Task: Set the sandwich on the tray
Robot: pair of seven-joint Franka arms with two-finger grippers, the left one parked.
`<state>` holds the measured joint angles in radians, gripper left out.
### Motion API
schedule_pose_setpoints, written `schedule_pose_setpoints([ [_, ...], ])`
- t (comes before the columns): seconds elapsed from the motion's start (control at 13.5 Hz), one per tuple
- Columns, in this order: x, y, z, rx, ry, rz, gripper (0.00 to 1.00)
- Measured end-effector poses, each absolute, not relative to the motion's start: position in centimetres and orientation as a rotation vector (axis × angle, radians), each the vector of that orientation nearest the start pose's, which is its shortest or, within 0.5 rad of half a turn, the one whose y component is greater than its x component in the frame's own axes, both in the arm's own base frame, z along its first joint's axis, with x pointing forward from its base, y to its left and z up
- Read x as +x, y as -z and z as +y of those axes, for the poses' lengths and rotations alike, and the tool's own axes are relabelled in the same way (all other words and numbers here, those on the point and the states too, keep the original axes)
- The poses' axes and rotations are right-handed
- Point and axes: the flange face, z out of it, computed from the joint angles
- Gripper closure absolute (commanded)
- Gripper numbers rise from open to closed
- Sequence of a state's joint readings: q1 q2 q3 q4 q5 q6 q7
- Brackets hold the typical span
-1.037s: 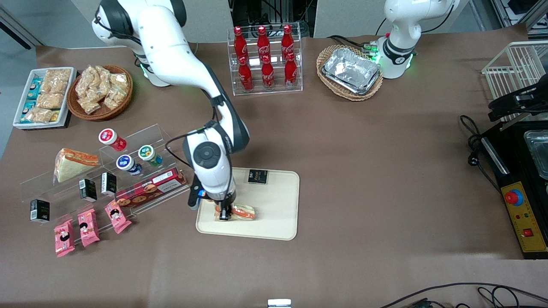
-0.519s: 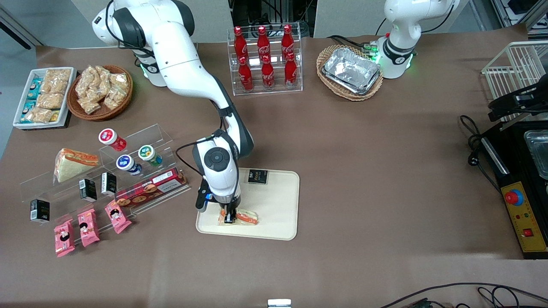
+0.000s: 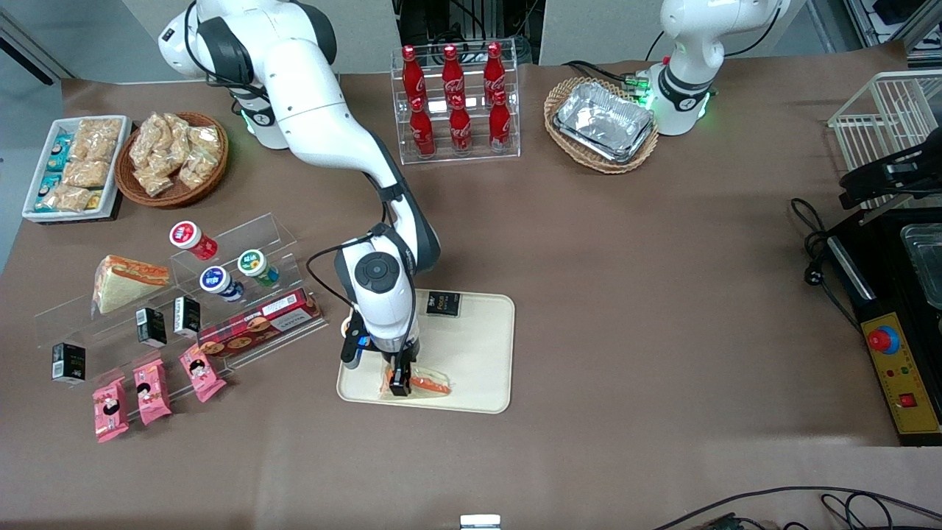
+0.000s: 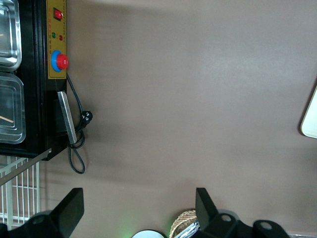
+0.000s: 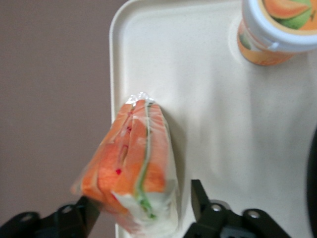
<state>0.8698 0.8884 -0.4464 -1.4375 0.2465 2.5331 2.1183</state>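
The sandwich (image 3: 430,383) (image 5: 138,168), clear-wrapped with orange and green filling, lies on the cream tray (image 3: 478,346) (image 5: 208,109) close to the rim nearest the front camera. My right gripper (image 3: 399,383) (image 5: 143,208) is low over the tray, straddling one end of the sandwich. The fingers are open: one touches the wrap, while a gap separates the other finger (image 5: 199,198) from it. A corner of the tray (image 4: 311,116) shows in the left wrist view.
A black packet (image 3: 443,303) and an orange-labelled cup (image 5: 275,29) share the tray. An acrylic shelf beside it holds a wedge sandwich (image 3: 129,283), small bottles and a biscuit box (image 3: 261,324). A cola rack (image 3: 456,103) and foil-tray basket (image 3: 602,121) stand farther from the camera.
The gripper carried the sandwich toward the front camera and down onto the tray near its front rim. The fingers now stand apart around it.
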Motion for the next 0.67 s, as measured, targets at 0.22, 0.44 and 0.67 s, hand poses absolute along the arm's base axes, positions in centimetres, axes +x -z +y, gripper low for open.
schedule_pose_setpoints([
  [0.22,65.6,-25.7,37.5,-1.918,0.342,2.134,0.00],
  [0.44,66.0,-32.8,36.7,-1.967,0.350,2.090,0.00],
  [0.67,65.4,-39.6,34.7,-2.118,0.310,1.992,0.00],
])
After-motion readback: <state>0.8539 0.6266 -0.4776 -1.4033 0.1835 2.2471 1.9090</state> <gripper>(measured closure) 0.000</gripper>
